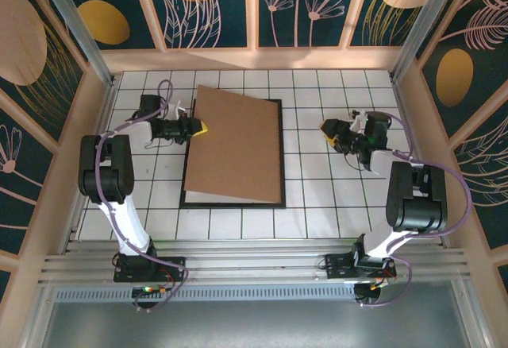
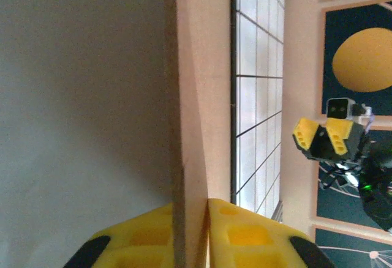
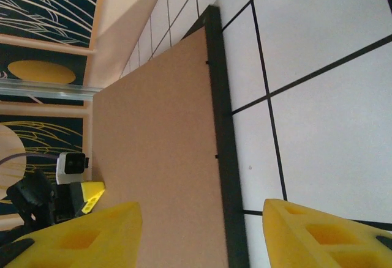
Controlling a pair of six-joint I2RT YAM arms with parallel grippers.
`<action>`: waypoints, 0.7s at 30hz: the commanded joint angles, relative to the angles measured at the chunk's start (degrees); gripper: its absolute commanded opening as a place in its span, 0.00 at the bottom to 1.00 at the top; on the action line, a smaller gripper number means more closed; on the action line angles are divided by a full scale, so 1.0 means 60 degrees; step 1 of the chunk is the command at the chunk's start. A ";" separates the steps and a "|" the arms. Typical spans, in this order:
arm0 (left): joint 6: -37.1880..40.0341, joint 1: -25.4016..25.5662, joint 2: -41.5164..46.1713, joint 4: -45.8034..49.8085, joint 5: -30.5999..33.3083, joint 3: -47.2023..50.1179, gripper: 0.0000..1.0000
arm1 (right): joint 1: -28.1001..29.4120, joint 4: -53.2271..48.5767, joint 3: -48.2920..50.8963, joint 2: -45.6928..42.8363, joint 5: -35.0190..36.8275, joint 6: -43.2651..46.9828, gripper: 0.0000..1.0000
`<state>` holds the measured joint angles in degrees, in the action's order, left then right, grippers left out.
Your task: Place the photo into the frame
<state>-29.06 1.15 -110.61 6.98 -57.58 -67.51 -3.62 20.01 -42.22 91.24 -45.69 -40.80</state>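
The black frame lies flat in the middle of the tiled table. A plain brown backing board covers it, its left edge raised and its right edge resting along the frame's right side. My left gripper is shut on that raised left edge; in the left wrist view the yellow fingers pinch the board's edge. My right gripper hovers open to the right of the frame, nothing between its fingers. The photo is hidden from view. A pale strip shows under the board's near edge.
Wooden walls with dark floral panels enclose the table on three sides. White tiles lie bare right of the frame and along the near edge. The right gripper appears across the board in the left wrist view.
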 commanded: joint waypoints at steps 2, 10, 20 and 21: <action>-0.0673 0.0545 -0.0069 -0.1201 0.0574 0.0440 0.19 | 0.0193 -0.0354 -0.0176 -0.0148 0.0272 0.0225 0.55; -0.0541 0.0646 -0.0036 -0.1238 0.1123 0.0744 0.45 | 0.0468 -0.0550 -0.0287 -0.0021 0.0552 0.0295 0.55; 0.0126 0.0659 0.0205 -0.0673 0.1830 0.0951 0.62 | 0.0859 -0.0684 -0.0462 0.0222 0.0875 0.0277 0.55; 0.0186 0.0688 0.0195 -0.0606 0.1873 0.0932 0.63 | 0.0902 -0.0687 -0.0475 0.0247 0.0891 0.0260 0.55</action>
<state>-30.24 5.21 -110.63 2.09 -47.18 -62.13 0.99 16.38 -43.35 91.85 -41.63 -40.36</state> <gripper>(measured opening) 0.622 0.552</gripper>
